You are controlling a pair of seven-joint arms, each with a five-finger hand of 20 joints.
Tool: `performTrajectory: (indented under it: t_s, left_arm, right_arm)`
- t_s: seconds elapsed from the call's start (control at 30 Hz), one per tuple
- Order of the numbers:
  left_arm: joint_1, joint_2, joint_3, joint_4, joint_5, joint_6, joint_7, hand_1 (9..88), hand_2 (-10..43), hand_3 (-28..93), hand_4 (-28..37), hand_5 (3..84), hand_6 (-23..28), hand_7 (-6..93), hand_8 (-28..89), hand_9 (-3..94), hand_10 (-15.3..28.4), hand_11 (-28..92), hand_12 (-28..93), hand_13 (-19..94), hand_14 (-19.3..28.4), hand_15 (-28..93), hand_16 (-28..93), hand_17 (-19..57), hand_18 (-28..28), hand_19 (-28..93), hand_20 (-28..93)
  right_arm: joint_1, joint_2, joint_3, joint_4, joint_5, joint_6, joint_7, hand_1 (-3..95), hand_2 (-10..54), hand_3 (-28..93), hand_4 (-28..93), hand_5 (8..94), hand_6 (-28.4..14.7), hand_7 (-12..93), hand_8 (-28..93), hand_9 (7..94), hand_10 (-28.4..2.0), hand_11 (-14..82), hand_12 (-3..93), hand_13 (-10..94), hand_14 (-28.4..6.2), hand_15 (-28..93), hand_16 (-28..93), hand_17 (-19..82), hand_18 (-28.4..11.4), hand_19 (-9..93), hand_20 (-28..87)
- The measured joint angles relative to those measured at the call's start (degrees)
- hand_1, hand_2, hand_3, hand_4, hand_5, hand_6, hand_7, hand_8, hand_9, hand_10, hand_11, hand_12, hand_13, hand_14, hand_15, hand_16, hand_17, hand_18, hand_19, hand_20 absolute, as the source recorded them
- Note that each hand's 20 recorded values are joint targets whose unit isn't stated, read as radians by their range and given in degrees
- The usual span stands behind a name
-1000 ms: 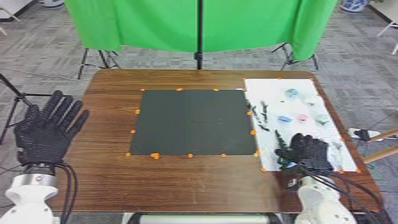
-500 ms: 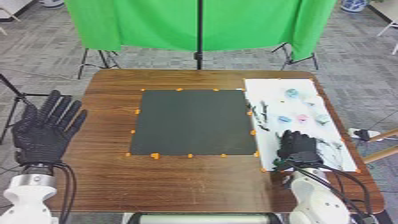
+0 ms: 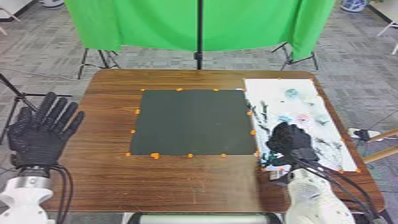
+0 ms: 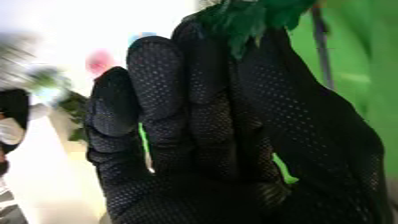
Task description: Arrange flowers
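Over the near part of the white sheet (image 3: 271,95) at the right, my right hand (image 3: 291,141) is beside dark green leaves (image 3: 270,159) at its left. In the right wrist view, the thumb and fingers of my right hand (image 4: 209,115) pinch a dark green leaf sprig (image 4: 253,17) at their tips. A pink flower (image 3: 304,118), a blue flower (image 3: 285,119) and a pale teal one (image 3: 291,93) lie farther up the sheet. Dark thin sprigs (image 3: 264,109) lie along its left edge. My left hand (image 3: 37,135) is held with straight fingers at the table's left edge.
A dark grey square mat (image 3: 193,122) with orange tape bits around it lies mid-table, left of the sheet. The brown wooden table (image 3: 178,180) extends toward me. A green cloth (image 3: 147,25) hangs behind the table on stands.
My right hand has moved left and farther over the sheet, turning slightly, with green leaves now at its left side. The left hand has shifted slightly left.
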Motion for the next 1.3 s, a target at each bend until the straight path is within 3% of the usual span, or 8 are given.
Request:
performTrajectory:
  t_s: [0.13, 0.27, 0.4, 0.53, 0.7, 0.87, 1.03, 1.3]
  left_arm:
    - [0.42, 0.13, -0.11, 0.02, -0.01, 0.47, 0.08, 26.3, 12.8, 74, -28.3, 43.7, 6.3, 9.6, -8, 36.4, 13.9, 13, 9, 27, 15.4, 30, -5, -5.1, 16.0, 36, 14]
    - [0.60, 0.48, -0.09, 0.11, -0.01, 0.85, 0.28, 26.3, 12.8, 74, -28.3, 43.7, 6.3, 9.7, -8, 36.3, 13.9, 13, 9, 27, 15.3, 30, -5, -5.1, 16.1, 36, 14]
    - [0.40, 1.08, 0.16, 0.92, -0.11, 0.85, 0.24, 26.3, 12.7, 74, -28.3, 43.4, 6.4, 9.4, -8, 36.1, 13.7, 13, 9, 27, 15.3, 30, -5, -5.2, 16.1, 36, 14]
    - [0.46, 1.59, 0.19, 1.68, -1.19, 1.33, 0.30, 26.2, 12.7, 74, -28.3, 43.4, 6.3, 9.4, -8, 36.2, 13.9, 13, 9, 27, 15.5, 30, -5, -5.2, 16.1, 36, 14]
    - [0.43, 2.18, 0.73, 2.07, -2.49, 1.83, 0.86, 26.2, 12.7, 74, -28.3, 43.5, 6.4, 9.6, -8, 36.3, 13.9, 13, 9, 28, 15.7, 31, -5, -5.3, 16.2, 36, 14]
    - [-0.27, 2.99, 1.82, 2.48, -3.92, 1.76, 1.58, 26.3, 12.7, 74, -28.3, 43.6, 6.4, 9.7, -8, 36.4, 14.0, 13, 9, 28, 15.6, 31, -5, -5.2, 16.2, 36, 14]
    - [-1.91, 4.01, 3.30, 3.30, -4.53, 1.78, 1.94, 26.3, 12.8, 74, -28.3, 43.7, 6.4, 9.7, -8, 36.7, 14.0, 14, 9, 28, 15.5, 31, -5, -5.2, 16.3, 36, 14]
    - [-4.08, 5.57, 5.97, 3.98, -5.13, 1.78, 1.18, 26.4, 12.9, 74, -28.3, 43.9, 6.4, 9.8, -8, 36.8, 14.0, 14, 10, 28, 15.6, 32, -5, -5.3, 16.4, 36, 14]
  right_arm:
    - [4.15, -0.25, -2.34, -1.92, 5.50, 3.59, -2.11, 62.6, -9.5, 73, -28, 80.7, 1.1, 40, 17, 88.0, -8.4, 18.1, 52.1, 75, -7.4, 46, 51, 36, -24.9, 84, 41]
    - [11.25, -1.94, -6.47, -0.52, 13.35, 3.40, -5.88, 62.6, -9.5, 73, -28, 80.4, 1.3, 40, 18, 87.8, -8.4, 18.4, 52.6, 74, -7.6, 47, 51, 36, -25.1, 84, 41]
    - [20.46, -5.92, -13.68, 7.11, 8.97, 1.83, -6.87, 62.7, -9.5, 73, -28, 80.4, 1.3, 40, 18, 87.8, -8.6, 18.9, 52.7, 74, -7.8, 48, 51, 36, -25.4, 85, 42]
    - [27.67, -11.28, -19.09, 16.06, -0.55, 0.50, -7.88, 62.8, -9.5, 73, -28, 80.5, 1.1, 40, 18, 87.6, -8.6, 19.5, 52.8, 74, -7.8, 49, 50, 37, -25.7, 85, 41]
    - [31.91, -17.16, -21.32, 20.83, -1.99, -4.78, -9.34, 63.0, -9.5, 73, -28, 80.1, 1.0, 40, 19, 87.0, -8.8, 20.1, 53.3, 74, -7.9, 49, 50, 37, -25.7, 85, 41]
    - [34.60, -20.92, -23.69, 26.52, -5.14, -8.81, -13.49, 62.9, -9.5, 73, -28, 79.3, 0.9, 41, 19, 86.4, -8.6, 20.7, 53.7, 73, -8.0, 50, 50, 36, -25.7, 86, 41]
    - [34.89, -24.25, -24.17, 32.36, -13.20, -12.97, -14.73, 62.3, -9.5, 74, -28, 77.2, 1.1, 44, 18, 85.7, -8.8, 21.9, 53.7, 72, -8.0, 51, 50, 36, -25.5, 86, 41]
    - [32.10, -29.79, -23.55, 36.47, -14.87, -15.10, -12.23, 62.1, -9.5, 75, -28, 76.7, 0.9, 45, 17, 85.0, -9.1, 23.7, 53.3, 72, -8.9, 54, 49, 36, -26.3, 87, 41]
